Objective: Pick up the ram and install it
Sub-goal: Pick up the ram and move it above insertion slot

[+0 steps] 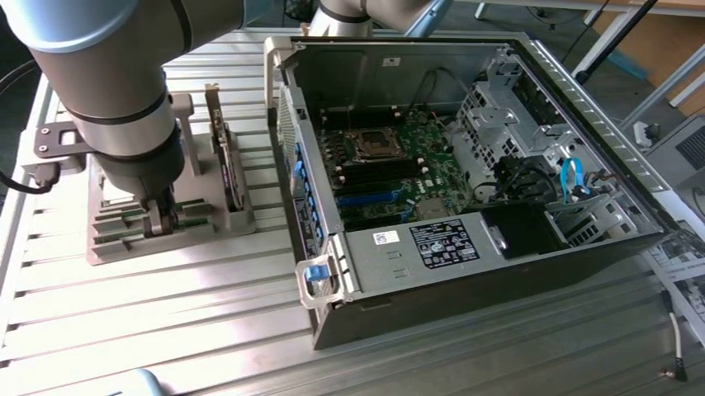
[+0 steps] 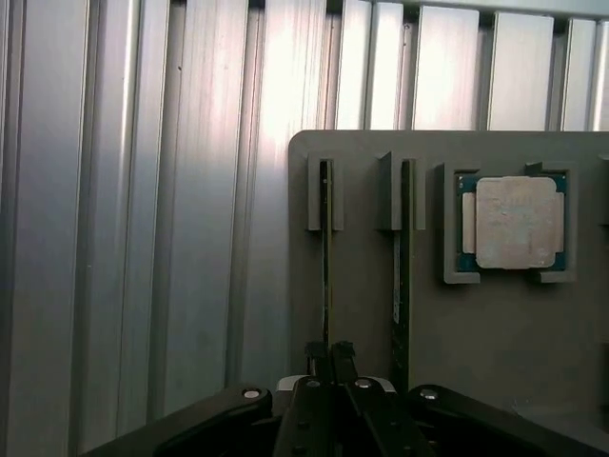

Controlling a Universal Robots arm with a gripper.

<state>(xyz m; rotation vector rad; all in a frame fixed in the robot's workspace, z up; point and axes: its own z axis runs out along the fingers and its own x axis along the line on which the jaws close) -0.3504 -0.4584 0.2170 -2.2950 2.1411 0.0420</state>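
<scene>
Two slots in the gray holder point(image 2: 495, 333) each keep a stick on edge, likely so its thin top is free to pinch from above. Your gripper point(image 2: 329, 354) is down on the ram point(image 2: 325, 238), the stick farther from the square processor point(image 2: 515, 222); its fingers are drawn nearly together, clamped across that edge. The ram sits in its slot, well apart from the open computer case point(image 1: 463, 305).

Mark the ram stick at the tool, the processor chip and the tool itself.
Thin green ram stick point(image 2: 324, 248), wrist view, narrow edge.
Square silver processor chip point(image 2: 519, 222), wrist view, lid centre.
Tool point(image 2: 330, 354), wrist view, between its fingertips.
</scene>
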